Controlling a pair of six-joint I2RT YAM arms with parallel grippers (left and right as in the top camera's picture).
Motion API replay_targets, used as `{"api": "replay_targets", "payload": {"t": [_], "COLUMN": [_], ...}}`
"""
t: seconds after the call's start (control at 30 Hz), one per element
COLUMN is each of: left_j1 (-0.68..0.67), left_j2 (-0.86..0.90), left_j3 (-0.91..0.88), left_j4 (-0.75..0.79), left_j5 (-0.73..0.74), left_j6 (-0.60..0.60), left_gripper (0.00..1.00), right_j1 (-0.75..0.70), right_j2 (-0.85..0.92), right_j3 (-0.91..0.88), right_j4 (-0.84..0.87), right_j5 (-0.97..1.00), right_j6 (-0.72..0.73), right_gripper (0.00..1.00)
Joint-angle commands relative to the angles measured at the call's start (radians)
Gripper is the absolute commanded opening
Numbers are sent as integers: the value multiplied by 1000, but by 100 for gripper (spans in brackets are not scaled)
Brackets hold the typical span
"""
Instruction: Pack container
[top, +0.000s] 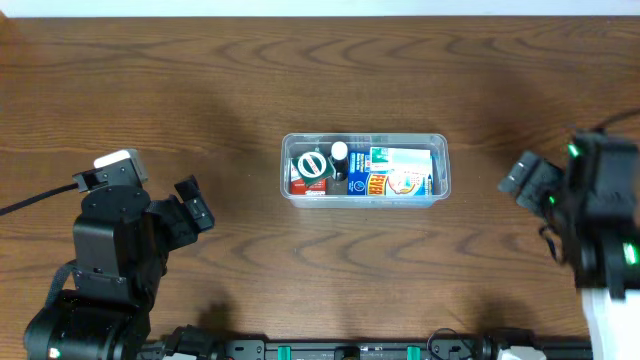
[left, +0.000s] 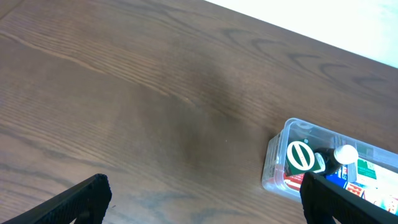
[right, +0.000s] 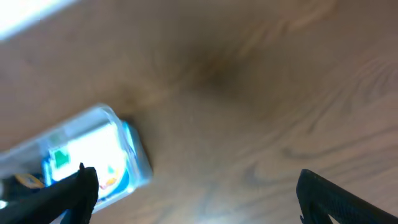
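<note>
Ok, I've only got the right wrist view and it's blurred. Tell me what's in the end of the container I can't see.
Observer: Overhead, the left end of the container holds a round green-and-white disc next to a small white-capped bottle.
Operator: Now report the left gripper.
Observer: The left gripper is open and empty. It sits well to the left of the container and is not touching it.
</note>
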Motion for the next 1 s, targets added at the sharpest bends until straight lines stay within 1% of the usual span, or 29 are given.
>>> {"api": "replay_targets", "payload": {"t": [0.0, 0.1, 0.27, 0.43, 0.6, 0.8, 0.97], "left_j1": [6, 6, 6, 6, 6, 6, 6], "left_j2": [1, 1, 1, 1, 1, 1, 1], "left_j3": [16, 16, 16, 16, 16, 16, 16], "left_j4": [-3, -3, -3, -3, -3, -3, -3], "left_j5": [-18, -18, -18, -18, -18, -18, -18], "left_j6": [5, 5, 5, 5, 5, 5, 5], "left_gripper": [98, 98, 98, 98, 98, 98, 98], "right_j1": [-2, -2, -2, -2, -1, -1, -1], "right_j2": [-130, -272, -481, -658, -806, -918, -917], "right_j3": [-100, -229, -460, -661, -809, -934, -967], "right_j4": [67, 172, 277, 290, 296, 311, 347], "right_j5": [96, 101, 97, 56, 45, 26, 16], "right_j6": [-33, -105, -124, -124, -124, -124, -130], "right_gripper": [99, 99, 99, 99, 99, 99, 99]}}
